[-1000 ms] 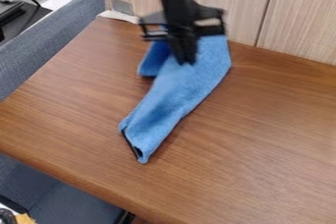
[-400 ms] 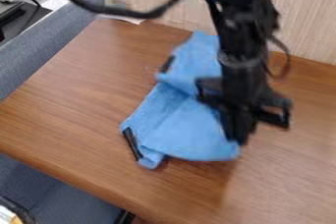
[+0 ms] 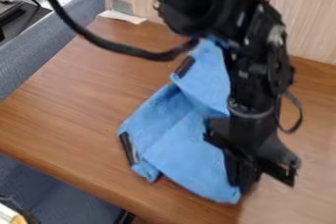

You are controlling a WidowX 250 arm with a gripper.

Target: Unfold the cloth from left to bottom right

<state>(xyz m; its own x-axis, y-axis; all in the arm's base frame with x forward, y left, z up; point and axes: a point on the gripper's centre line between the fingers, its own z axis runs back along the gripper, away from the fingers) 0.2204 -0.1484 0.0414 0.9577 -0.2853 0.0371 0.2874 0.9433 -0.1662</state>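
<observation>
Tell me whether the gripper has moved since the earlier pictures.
Yes, the gripper has moved away from the wood panel behind the table, down and rightward in the view.

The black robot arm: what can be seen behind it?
Behind the arm are parts of the blue cloth, the table and the wood panel. The cloth's right edge is mostly covered, so how it lies there cannot be seen.
</observation>
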